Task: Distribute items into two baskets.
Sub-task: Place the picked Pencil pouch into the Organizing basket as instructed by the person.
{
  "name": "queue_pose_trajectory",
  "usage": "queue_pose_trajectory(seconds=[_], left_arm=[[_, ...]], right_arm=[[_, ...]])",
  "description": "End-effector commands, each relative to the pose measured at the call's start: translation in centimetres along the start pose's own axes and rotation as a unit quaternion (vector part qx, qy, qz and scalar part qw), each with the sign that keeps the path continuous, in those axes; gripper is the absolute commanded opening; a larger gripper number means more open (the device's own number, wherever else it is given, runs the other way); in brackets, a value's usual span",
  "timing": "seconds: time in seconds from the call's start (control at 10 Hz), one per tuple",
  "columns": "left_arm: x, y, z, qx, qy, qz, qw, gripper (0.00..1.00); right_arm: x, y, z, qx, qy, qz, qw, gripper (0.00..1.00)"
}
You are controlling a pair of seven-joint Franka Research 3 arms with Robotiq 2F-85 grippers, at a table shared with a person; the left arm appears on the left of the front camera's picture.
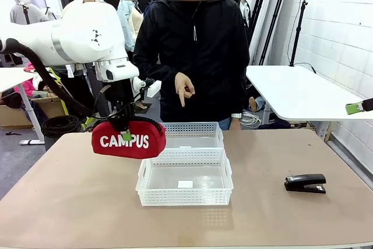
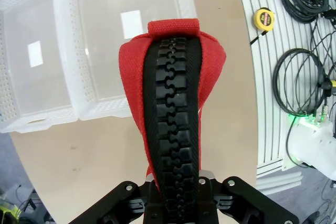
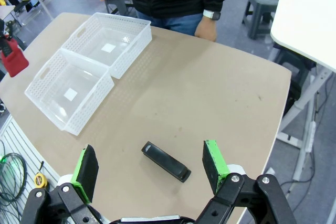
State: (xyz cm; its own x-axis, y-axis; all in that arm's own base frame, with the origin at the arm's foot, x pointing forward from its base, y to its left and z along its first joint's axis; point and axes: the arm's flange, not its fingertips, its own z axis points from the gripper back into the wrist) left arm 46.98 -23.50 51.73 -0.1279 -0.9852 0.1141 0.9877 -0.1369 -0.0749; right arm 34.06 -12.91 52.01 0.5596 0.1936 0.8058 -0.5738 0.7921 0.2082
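Left gripper (image 1: 126,132) closed on the black toothed band along the top of the red "CAMPUS" pouch (image 1: 128,140), which hangs clear of the worktop (image 1: 70,202) at the left edge of the two baskets. The baskets stand touching, the nearer basket (image 1: 185,198) toward the robot and the farther basket (image 1: 192,127) toward the person; both hold nothing yet. In the left wrist view the pouch's far end (image 2: 173,40) lies over a basket rim, so whether it is fully above a compartment cannot be told. The right gripper (image 3: 149,167) stands wide open, high above the black stapler (image 3: 165,161), which lies on the worktop well apart from the baskets. The person's hand (image 1: 184,88) points downward above the farther basket.

Likely hazards:
- Held only by its top, the soft pouch may swing, so a release at the rim could leave it straddling a wall or on the worktop.
- A low pass could snag a wall and shove or tip a light basket.
- The pointing hand is near the path to the farther basket.
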Motion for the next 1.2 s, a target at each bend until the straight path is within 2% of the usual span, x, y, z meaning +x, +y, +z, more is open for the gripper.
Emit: queue_pose_trajectory(seconds=[0.0, 0.4, 0.9, 1.1], left_arm=[[1.0, 2.5, 0.8, 0.021, 0.007, 0.007, 1.000, 0.00], [3.2, 8.2, 2.2, 0.035, 0.009, 0.009, 0.999, 0.00], [6.9, 15.5, 1.0, 0.037, 0.003, 0.026, 0.999, 0.00], [8.3, 17.9, 0.2, 0.056, 0.009, 0.038, 0.998, 0.00]], right_arm=[[-0.1, -0.1, -0.3, 0.010, -0.014, 0.002, 1.000, 1.00], [-0.1, -0.1, -0.3, 0.010, -0.014, 0.002, 1.000, 1.00], [-0.1, -0.1, -0.3, 0.010, -0.014, 0.002, 1.000, 1.00], [-0.1, -0.1, -0.3, 0.010, -0.014, 0.002, 1.000, 1.00]])
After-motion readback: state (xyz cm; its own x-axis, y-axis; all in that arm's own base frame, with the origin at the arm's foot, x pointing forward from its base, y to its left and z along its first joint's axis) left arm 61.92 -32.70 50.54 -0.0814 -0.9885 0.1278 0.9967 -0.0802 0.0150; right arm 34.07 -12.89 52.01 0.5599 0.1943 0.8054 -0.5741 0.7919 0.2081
